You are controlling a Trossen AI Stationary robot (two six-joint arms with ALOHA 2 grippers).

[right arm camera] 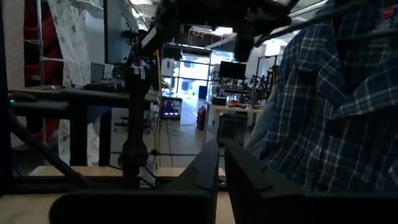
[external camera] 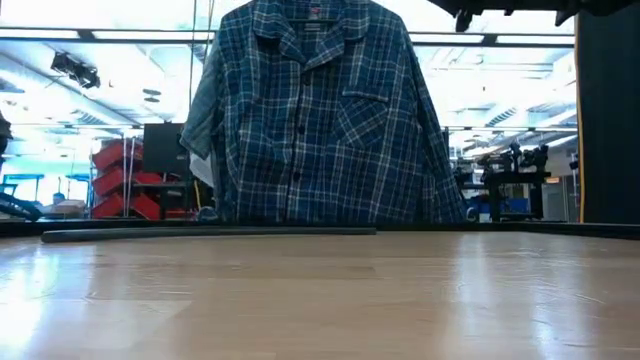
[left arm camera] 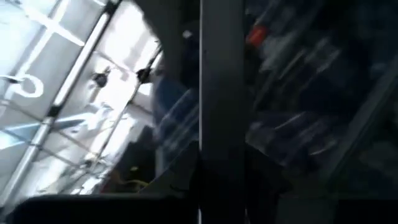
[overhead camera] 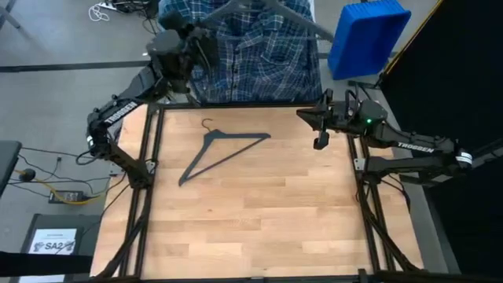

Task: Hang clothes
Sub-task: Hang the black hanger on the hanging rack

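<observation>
Right gripper [overhead camera: 321, 140] hovers over the table's far right corner, fingers nearly closed on nothing. Beyond the far edge hangs the dark blue plaid button-up shirt [external camera: 320, 115] on its rail (apparently already hung). Left gripper [overhead camera: 206, 49] reaches up beside it; grip unclear. A dark grey plastic hanger [overhead camera: 220, 153] lies spare on the wooden table [overhead camera: 259, 228].

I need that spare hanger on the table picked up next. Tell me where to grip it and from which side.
Grip the hanger on its straight bottom bar, from straight above: it lies flat on the table, hook toward the hung plaid shirt. The right gripper probably reaches it most easily.
</observation>
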